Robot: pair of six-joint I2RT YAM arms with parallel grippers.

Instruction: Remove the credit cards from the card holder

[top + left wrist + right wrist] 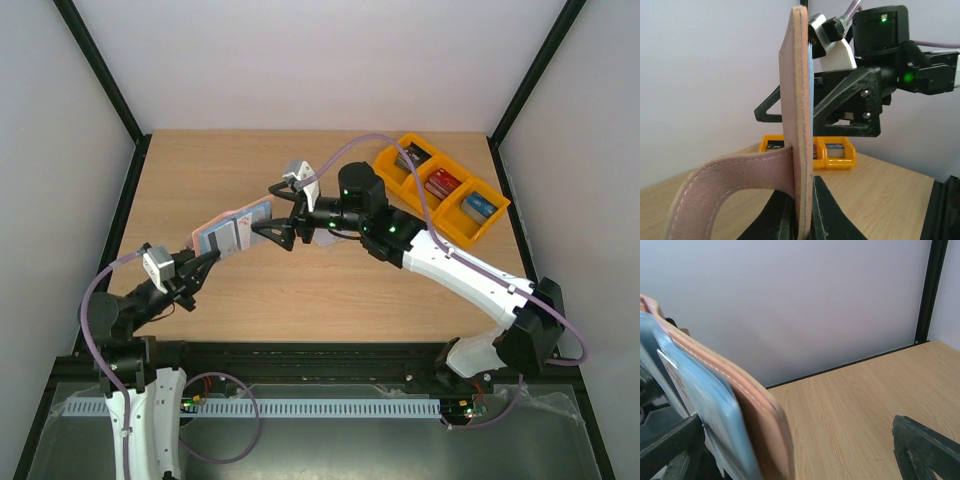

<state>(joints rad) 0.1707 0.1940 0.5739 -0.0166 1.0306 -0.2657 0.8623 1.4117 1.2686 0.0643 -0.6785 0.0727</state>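
Top external view: the small flat card holder [235, 230], pinkish-tan outside and light blue inside, is held up above the wooden bench [300, 300], left of the middle. The left fingers [200, 266] pinch its near end tight. The right fingers [272, 233] are spread wide at its far end; I cannot tell if they touch it. A thin whitish card with faint red marks [672, 372] sits in a blue pocket. Orange plastic bins [390, 160] sit far right.
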